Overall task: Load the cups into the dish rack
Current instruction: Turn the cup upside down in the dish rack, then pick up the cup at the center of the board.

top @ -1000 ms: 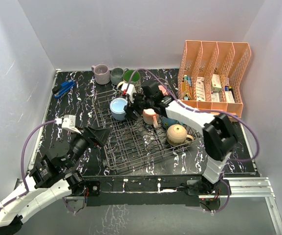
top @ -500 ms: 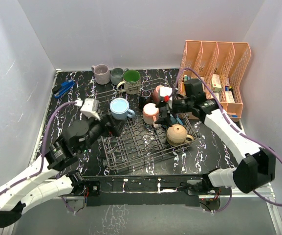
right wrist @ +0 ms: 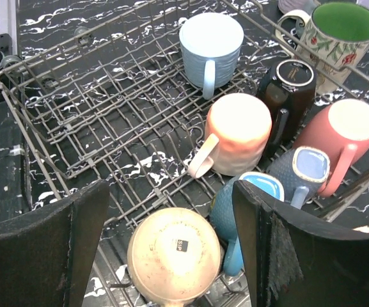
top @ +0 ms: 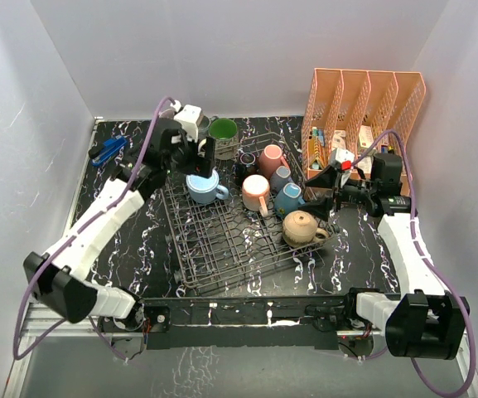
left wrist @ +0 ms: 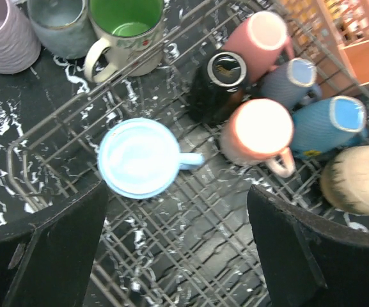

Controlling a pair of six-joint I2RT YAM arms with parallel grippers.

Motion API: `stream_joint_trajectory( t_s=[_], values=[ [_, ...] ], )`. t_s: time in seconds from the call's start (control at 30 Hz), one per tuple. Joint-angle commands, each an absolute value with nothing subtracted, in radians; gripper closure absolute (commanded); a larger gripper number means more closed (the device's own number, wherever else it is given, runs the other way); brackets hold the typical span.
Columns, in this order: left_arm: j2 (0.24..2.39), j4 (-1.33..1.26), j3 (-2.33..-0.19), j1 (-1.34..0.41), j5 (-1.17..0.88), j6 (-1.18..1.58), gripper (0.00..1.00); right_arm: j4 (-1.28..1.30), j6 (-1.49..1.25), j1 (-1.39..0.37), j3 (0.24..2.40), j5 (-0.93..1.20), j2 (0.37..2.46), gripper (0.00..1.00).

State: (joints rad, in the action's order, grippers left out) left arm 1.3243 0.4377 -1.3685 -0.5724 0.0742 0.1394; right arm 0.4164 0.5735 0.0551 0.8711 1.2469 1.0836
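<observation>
A small blue tool (top: 106, 151) is lying at the far left of the black marbled table (top: 350, 257). Just right of it the left arm is reaching in, and its left claw (left wrist: 176, 211) is hanging over the far left corner of the dish rack (top: 222, 245) with its fingers (left wrist: 56, 256) spread wide apart and nothing between them. Beyond the rack's far edge three cups are standing upright on the table in a row: a mauve mug (left wrist: 2, 35), a grey mug (left wrist: 59, 22) and a cream mug with a green inside (left wrist: 123, 32). Inside the rack, below the left claw, a light blue mug (left wrist: 138, 157) is sitting bottom up with its handle pointing right. Further right a cluster of cups is leaning together in the rack, bottoms showing: a black mug (left wrist: 217, 80), a pink mug (left wrist: 261, 38), a peach mug (left wrist: 256, 131), a grey-blue mug (left wrist: 290, 83) and a teal mug (left wrist: 328, 125). A tan mug (right wrist: 171, 256) is resting upside down at the near right of the group. The right claw (right wrist: 170, 192) is hovering at the rack's right side near the tan and teal mugs, its fingers (right wrist: 37, 256) also standing apart and gripping nothing. At the far right an orange file organizer (top: 363, 91) is standing on the table.
</observation>
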Motion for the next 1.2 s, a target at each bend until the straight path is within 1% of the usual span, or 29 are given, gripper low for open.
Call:
stream_joint_trajectory(
  t_s=[0.0,0.17,0.27,0.37,0.63,0.67,0.8,0.87,0.93,1.0,1.17],
  values=[
    [1.405,0.469,-1.444,-0.477,-0.126,-0.024,0.12,0.28,0.482,0.095,0.815,1.319,1.051,0.2],
    [1.543,0.339,-1.47,-0.406,-0.174,-0.084,0.11,0.249,0.456,0.114,0.789,1.319,1.033,0.21],
    [1.666,0.358,-1.569,-0.355,-0.207,-0.095,0.1,0.234,0.443,0.117,0.783,1.302,1.028,0.21],
    [1.776,0.376,-1.67,-0.313,-0.231,-0.102,0.03,0.226,0.434,0.118,0.782,1.287,1.021,0.21],
    [2.002,0.357,-1.868,-0.227,-0.356,-0.081,0.03,0.212,0.419,0.125,0.779,1.269,1.015,0.21],
    [2.02,0.353,-1.885,-0.225,-0.369,-0.076,0.04,0.213,0.419,0.126,0.779,1.266,1.015,0.21],
    [2.081,0.342,-1.952,-0.219,-0.429,-0.072,0.21,0.213,0.421,0.128,0.779,1.26,1.015,0.21],
    [2.108,0.336,-1.967,-0.216,-0.453,-0.088,0.28,0.214,0.423,0.129,0.779,1.257,1.017,0.21],
    [2.146,0.347,-1.994,-0.211,-0.469,-0.106,0.37,0.215,0.423,0.128,0.779,1.254,1.019,0.21],
    [2.182,0.368,-2.021,-0.202,-0.473,-0.115,0.39,0.215,0.422,0.128,0.779,1.255,1.021,0.21],
    [2.237,0.402,-2.077,-0.19,-0.465,-0.133,0.39,0.213,0.423,0.131,0.777,1.252,1.026,0.21]
  ],
)
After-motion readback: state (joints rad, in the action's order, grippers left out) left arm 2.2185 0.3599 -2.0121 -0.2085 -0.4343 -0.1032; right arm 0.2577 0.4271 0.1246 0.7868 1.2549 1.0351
